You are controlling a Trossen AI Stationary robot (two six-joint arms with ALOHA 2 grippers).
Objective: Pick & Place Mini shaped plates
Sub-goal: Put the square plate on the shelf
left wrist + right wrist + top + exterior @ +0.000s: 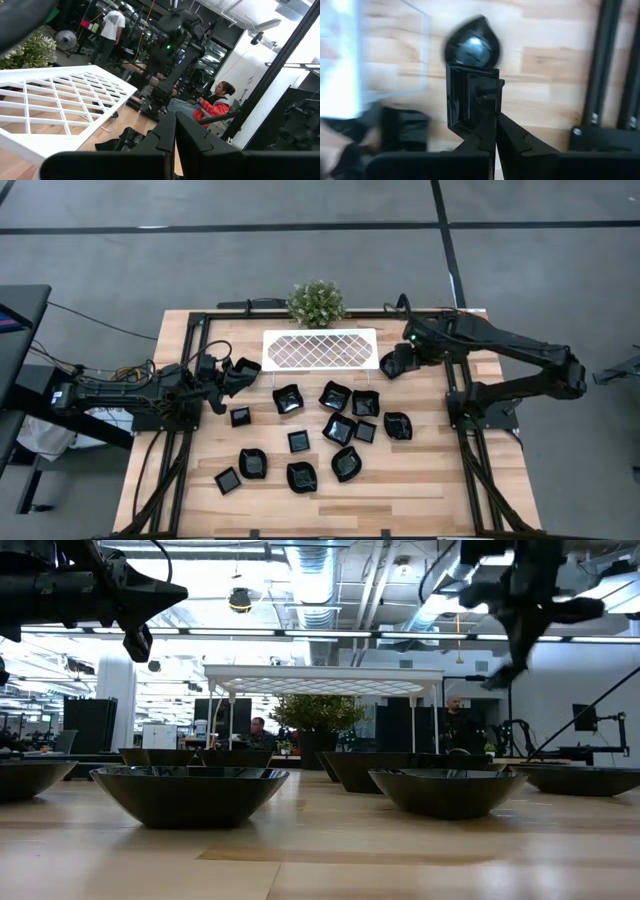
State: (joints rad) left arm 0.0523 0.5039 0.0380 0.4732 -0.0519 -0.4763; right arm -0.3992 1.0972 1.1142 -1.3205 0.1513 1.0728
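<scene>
Plates lie scattered over the wooden table point(420, 480) in the high view, about a dozen small glossy black dishes spread in a loose cluster between the two arms and on the near side of the white lattice tray point(320, 348). The right gripper point(393, 364) hangs just off the right end of that tray, and its fingers are pinched tight on a square black plate point(471, 97), which the right wrist view shows standing on edge between the fingertips, its hollow facing sideways. Beyond that held dish, on the bare wood, sits a teardrop-shaped plate point(472, 46), apart from the claw. Nearest to this gripper among the loose ones is that teardrop-shaped one; a rounded plate point(397, 425) lies farther off, toward the table's near edge from it, with a square plate point(365, 403) beside that. The left gripper point(243, 375) hovers just off the tray's left end, raised above the table, its fingers closed together; whether it grips anything I cannot tell. A small square plate point(240, 416) rests close to it on the near side, and a wavy-edged plate point(288, 398) lies just past its tip toward the middle. A green potted plant point(316, 302) stands behind the tray, away from both claws.
</scene>
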